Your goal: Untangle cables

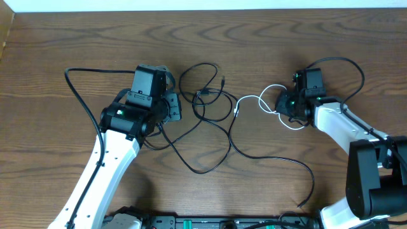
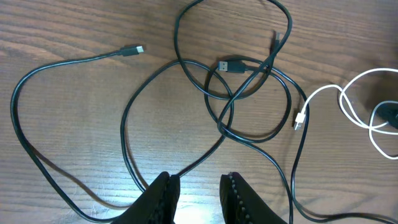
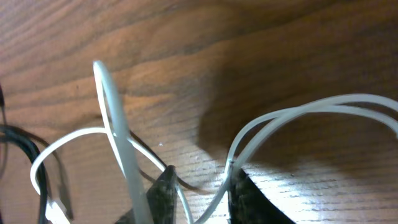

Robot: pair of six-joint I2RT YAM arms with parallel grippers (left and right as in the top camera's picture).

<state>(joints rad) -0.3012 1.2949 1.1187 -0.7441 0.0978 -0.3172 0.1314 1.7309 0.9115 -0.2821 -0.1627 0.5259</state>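
Separation seems barely begun: the black cable (image 2: 231,65) lies looped mid-table (image 1: 63,38), the white cable (image 3: 114,112) to its right. The left fingers (image 2: 165,196) hover apart. The right fingers (image 3: 244,199), also apart, straddle white strands; next they likely need to clamp and pull right.

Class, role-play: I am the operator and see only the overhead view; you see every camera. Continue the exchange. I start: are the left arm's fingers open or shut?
Observer: Open. The left wrist view shows the left fingers apart, with a black cable strand running down toward the gap.
Operator: And the right arm's?
Observer: Also apart. In the right wrist view the right fingers have white cable strands crossing the gap between them.
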